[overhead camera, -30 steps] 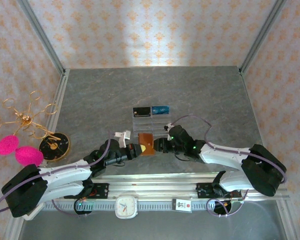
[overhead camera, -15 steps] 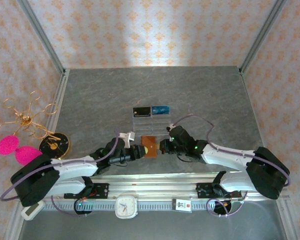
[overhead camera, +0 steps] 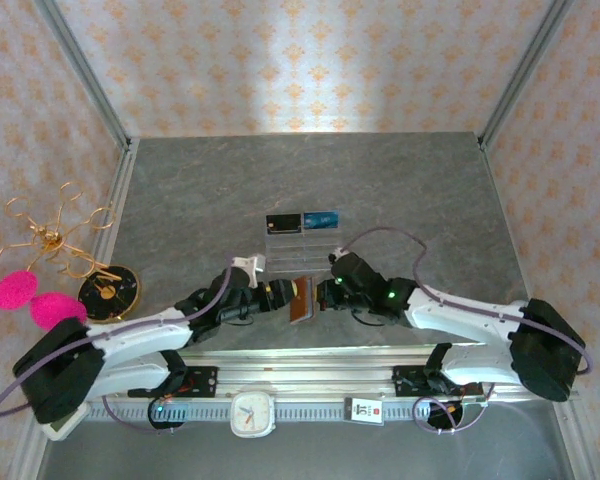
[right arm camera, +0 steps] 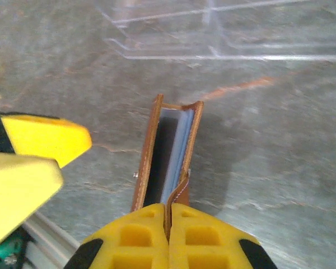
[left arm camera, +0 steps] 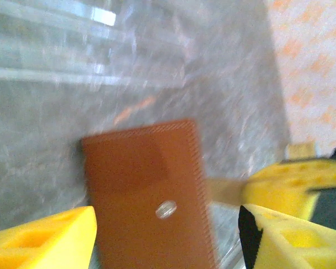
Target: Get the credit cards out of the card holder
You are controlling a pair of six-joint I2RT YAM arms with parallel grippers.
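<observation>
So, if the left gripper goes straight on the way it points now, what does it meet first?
Most likely the card holder: its brown face stands just ahead, between the left gripper's open fingers. Depth is unclear.

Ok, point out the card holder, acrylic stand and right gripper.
card holder (left arm camera: 145, 179), left wrist view, leather outer face.
acrylic stand (overhead camera: 302, 248), top external view, clear front tier.
right gripper (right arm camera: 169, 208), right wrist view, between its shut fingertips.

No legible text. White tag on front rail: dark print, too small to read. Clock dial marks unreadable. Black card, blue card: print blurred.
</observation>
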